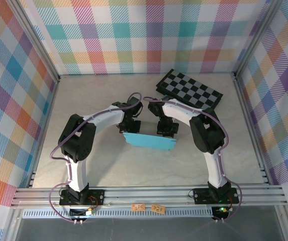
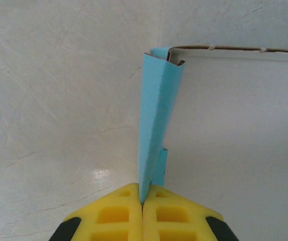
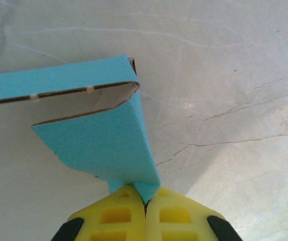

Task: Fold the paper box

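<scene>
The paper box (image 1: 149,141) is a teal-blue cardboard piece held between both arms near the table's middle. My left gripper (image 1: 127,125) pinches its left end. In the left wrist view the yellow fingers (image 2: 118,213) are shut on a thin teal flap of the box (image 2: 158,120), whose edge runs up to a folded corner. My right gripper (image 1: 165,129) pinches the right end. From the right wrist, the gripper (image 3: 145,201) is shut on a teal flap of the box (image 3: 103,135), with the grey-brown inner side showing at the open end.
A black-and-grey checkerboard (image 1: 190,89) lies at the back right of the marble table (image 1: 108,170). Checked fabric walls (image 1: 13,100) enclose the table on three sides. An aluminium rail (image 1: 149,193) runs along the near edge.
</scene>
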Robot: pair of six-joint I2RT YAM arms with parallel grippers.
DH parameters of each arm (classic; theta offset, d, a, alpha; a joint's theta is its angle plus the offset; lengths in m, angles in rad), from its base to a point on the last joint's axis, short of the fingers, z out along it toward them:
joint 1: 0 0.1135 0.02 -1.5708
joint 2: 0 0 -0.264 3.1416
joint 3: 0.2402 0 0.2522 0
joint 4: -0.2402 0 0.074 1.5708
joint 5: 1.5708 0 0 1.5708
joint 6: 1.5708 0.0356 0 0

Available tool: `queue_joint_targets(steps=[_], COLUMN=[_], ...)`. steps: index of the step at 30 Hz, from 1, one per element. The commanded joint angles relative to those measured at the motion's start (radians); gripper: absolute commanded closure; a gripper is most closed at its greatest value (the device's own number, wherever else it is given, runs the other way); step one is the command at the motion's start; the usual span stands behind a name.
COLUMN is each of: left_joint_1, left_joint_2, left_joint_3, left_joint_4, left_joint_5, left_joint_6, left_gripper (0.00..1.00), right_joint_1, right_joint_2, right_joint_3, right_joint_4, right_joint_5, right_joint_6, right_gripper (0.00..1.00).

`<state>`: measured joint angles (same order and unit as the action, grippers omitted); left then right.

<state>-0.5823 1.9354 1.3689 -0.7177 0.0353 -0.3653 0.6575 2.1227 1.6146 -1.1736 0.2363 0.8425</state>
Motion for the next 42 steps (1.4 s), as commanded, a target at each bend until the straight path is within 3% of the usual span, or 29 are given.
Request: queue_joint_targets(steps=[1, 6, 16, 24, 42], left_joint_1=[-0.005, 0.009, 0.062, 0.062, 0.058], left_joint_2=[0.002, 0.018, 0.097, 0.117, 0.132], left_joint_3=[0.044, 0.071, 0.147, 0.152, 0.169], left_joint_4=[-0.034, -0.033, -0.017, -0.013, -0.025], left_joint_5=[-0.066, -0.070, -0.018, -0.040, -0.053], left_joint_6=[-0.051, -0.031, 0.119, 0.118, 0.111], left_gripper=[1.00, 1.00, 1.00, 1.00, 1.00], right_joint_1=[0.031, 0.063, 0.062, 0.032, 0.016], right_joint_2=[0.068, 0.101, 0.000, -0.042, -0.135], right_joint_3=[0.027, 0.127, 0.109, -0.002, -0.161], right_joint_4=[-0.110, -0.128, -0.056, 0.033, 0.145], right_joint_5=[0.133, 0.112, 0.030, -0.028, -0.082], right_joint_6=[0.097, 0.110, 0.148, 0.127, 0.132], right_gripper=[1.00, 1.00, 1.00, 0.84, 0.73])
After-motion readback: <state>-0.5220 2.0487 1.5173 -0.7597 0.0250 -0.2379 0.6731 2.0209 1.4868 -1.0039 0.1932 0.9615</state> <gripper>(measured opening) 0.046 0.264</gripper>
